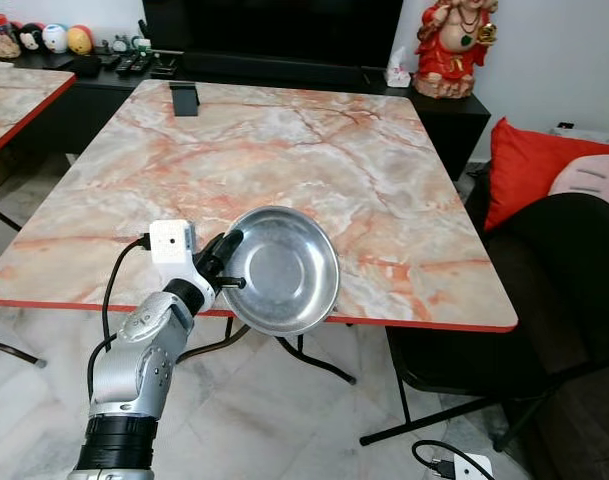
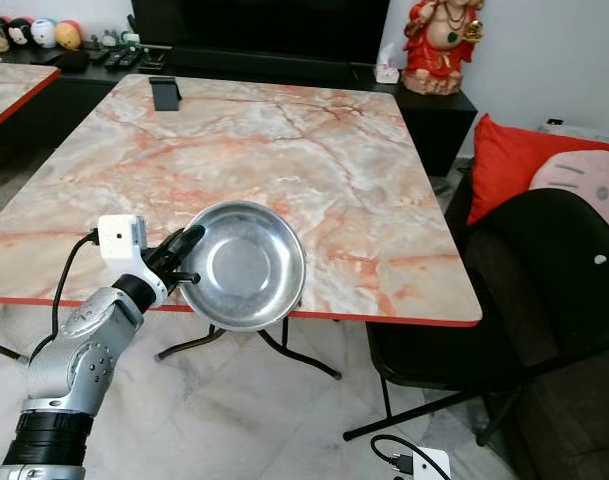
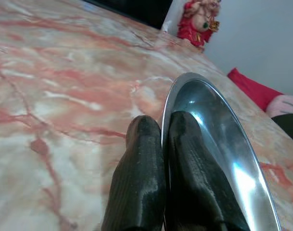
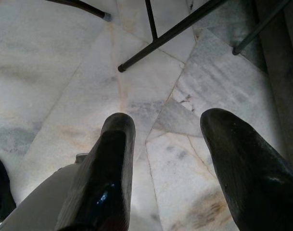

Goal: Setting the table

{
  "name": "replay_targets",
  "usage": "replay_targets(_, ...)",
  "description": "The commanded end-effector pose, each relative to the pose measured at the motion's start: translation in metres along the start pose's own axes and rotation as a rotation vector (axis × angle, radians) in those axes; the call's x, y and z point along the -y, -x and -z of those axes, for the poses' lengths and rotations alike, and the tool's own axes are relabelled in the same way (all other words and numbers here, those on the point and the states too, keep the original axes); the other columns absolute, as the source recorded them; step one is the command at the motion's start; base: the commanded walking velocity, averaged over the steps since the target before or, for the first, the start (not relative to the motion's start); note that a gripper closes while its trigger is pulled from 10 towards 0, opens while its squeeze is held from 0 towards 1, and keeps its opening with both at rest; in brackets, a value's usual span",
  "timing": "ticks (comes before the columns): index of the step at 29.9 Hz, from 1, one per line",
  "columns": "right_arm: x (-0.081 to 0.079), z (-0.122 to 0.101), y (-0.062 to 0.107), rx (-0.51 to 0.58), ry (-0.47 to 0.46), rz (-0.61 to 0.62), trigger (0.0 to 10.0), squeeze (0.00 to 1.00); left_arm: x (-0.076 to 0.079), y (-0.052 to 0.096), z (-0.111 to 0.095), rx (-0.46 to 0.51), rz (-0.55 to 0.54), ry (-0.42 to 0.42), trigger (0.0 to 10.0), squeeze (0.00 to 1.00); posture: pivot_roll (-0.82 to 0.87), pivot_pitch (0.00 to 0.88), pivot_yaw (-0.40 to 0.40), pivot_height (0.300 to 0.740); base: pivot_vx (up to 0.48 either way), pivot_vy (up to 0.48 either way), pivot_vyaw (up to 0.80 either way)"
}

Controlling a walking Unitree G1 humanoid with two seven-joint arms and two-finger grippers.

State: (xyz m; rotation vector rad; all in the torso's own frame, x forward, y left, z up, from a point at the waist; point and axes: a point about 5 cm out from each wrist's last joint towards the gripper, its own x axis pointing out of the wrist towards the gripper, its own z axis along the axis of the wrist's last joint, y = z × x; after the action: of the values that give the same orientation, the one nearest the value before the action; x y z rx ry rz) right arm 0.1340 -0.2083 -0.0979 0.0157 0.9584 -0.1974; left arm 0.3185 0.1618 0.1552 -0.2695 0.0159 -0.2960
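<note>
1. Left gripper [image 1: 227,262] is clamped on the bowl [image 1: 281,268] rim, lower centre of frame, over the desk [image 1: 314,150] near edge.
2. Right gripper [image 4: 168,159] hangs idle, fingers spread, holding nothing.
3. Bowl looks light, rigid and slick steel; the thin rim pinch may slip if tilted.

- My two head cameras are looking forward and down, sharing the marble table [image 1: 384,180].
- My left wrist camera is skimming close over that tabletop.
- My right wrist camera is facing the tiled floor [image 4: 55,72].
</note>
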Motion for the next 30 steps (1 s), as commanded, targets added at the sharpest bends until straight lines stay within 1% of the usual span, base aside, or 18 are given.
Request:
replay_targets(1,0.0014,0.0014,0.0004,-0.004,-0.004,0.001,10.0,0.00,0.0078,-0.0043,-0.0085,0.040,0.030,-0.019,10.0,0.00,0.10,0.000,-0.084,0.731,0.000,0.000,0.00)
replay_targets(10,0.0015,0.0015,0.0004,-0.006,-0.002,0.001,10.0,0.00,0.0089,-0.0056,-0.0077,0.041,0.031,-0.015,10.0,0.00,0.09,0.000,-0.083,0.731,0.000,0.000,0.00)
replay_targets(30,0.0011,0.0014,0.0002,-0.010,0.004,-0.004,10.0,0.00,0.0109,-0.0074,-0.0076,0.044,0.037,-0.020,10.0,0.00,0.10,0.000,-0.082,0.731,0.260,0.000,0.00)
